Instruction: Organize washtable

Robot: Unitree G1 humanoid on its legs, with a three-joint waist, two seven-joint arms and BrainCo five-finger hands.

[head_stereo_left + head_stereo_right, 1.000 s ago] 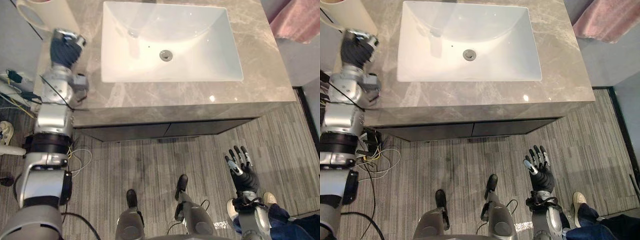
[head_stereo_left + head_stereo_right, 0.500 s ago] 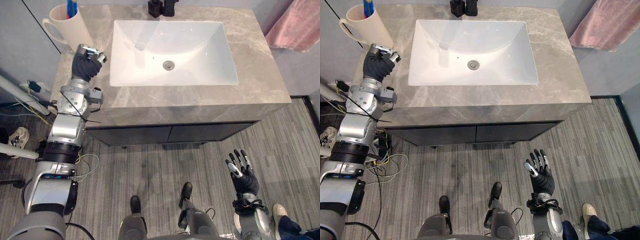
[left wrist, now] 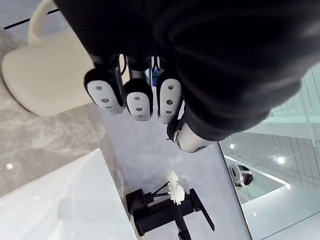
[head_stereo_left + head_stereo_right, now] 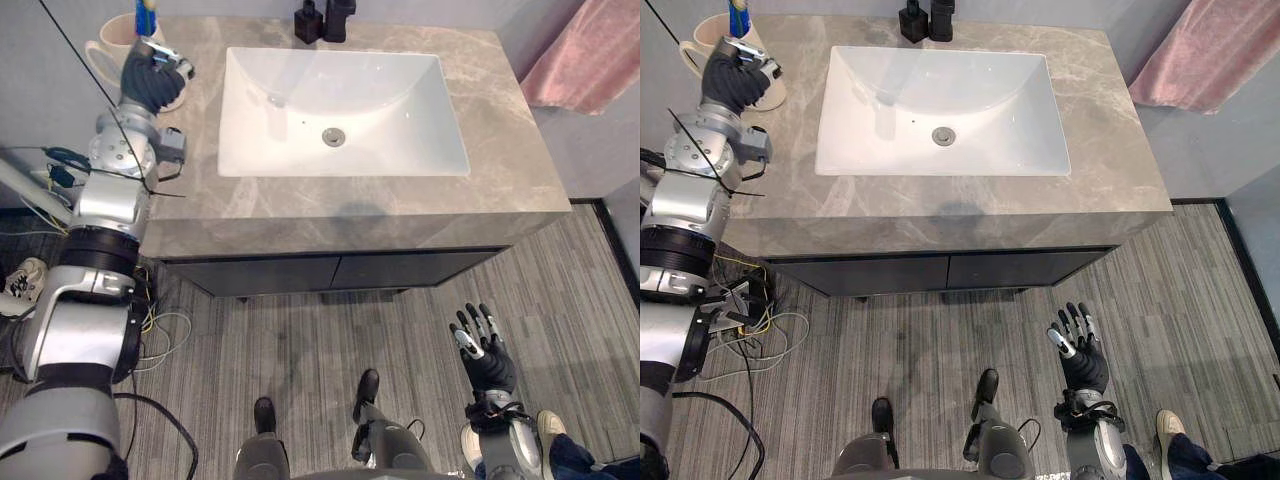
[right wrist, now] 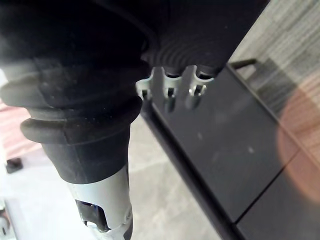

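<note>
— Largest first?
— Grey marbled washtable (image 4: 500, 150), with a white sink basin (image 4: 440, 110) sunk in the middle of it.
— Next, the piece to be tidied?
— By judgement the cream mug (image 3: 45, 75), upright on the top just off the basin's back left corner, handle turned away from the basin.
— Nearer hand?
— Left hand (image 4: 152, 78), plainly. Up beside the basin's left edge, close by the mug on the side toward the basin's front. Curled into a fist, with nothing seen inside the curl. Touching the mug or just short of it: cannot tell.
— And the other?
— Right hand (image 4: 1078, 358), down low, well in front of the basin and out past its right front corner, over the floor. Fingers straight and spread, empty. Too far off to matter for this step.
— So the reach?
— Away from the basin's front, toward its back left corner, and very little of it. Probably calls for uncurling first, then closing round the mug's body from the basin-front side, with the handle pointing away from the basin.
— Smallest thing?
— Blue toothbrush (image 4: 738, 14), standing in the mug behind the basin's left edge, long axis near upright. Worth keeping the mug level so as not to tip it out
</note>
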